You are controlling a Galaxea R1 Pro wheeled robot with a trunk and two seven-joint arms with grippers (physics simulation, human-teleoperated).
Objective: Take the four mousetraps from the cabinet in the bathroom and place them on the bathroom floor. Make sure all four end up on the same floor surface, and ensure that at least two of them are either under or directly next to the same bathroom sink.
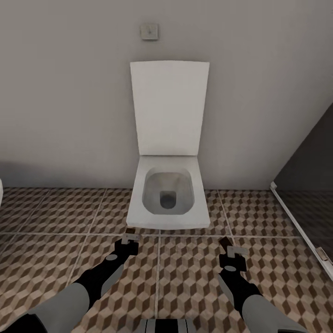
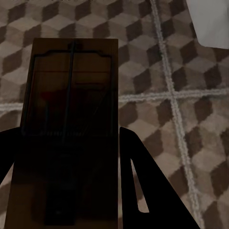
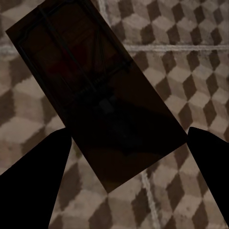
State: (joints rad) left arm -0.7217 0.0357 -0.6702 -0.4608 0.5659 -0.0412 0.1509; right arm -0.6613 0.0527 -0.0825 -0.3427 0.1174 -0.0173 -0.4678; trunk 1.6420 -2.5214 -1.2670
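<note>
**Two mousetraps carried over the tiles, facing the toilet**

The left fingers (image 2: 129, 186) pinched a mousetrap (image 2: 69, 129), its long axis running out along them. The right fingers (image 3: 124, 176) pinched a second mousetrap (image 3: 95, 90), skewed across the grip. Both hung above the bathroom floor (image 1: 55, 259), which lay open on either side. Ahead stood a white toilet (image 1: 169, 199), lid raised against a grey wall (image 1: 60, 92).

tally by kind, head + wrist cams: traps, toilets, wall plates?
mousetraps: 2, one in the left end effector (left mousetrap), one in the right end effector (right mousetrap)
toilet: 1
wall plate: 1
total: 4
</note>
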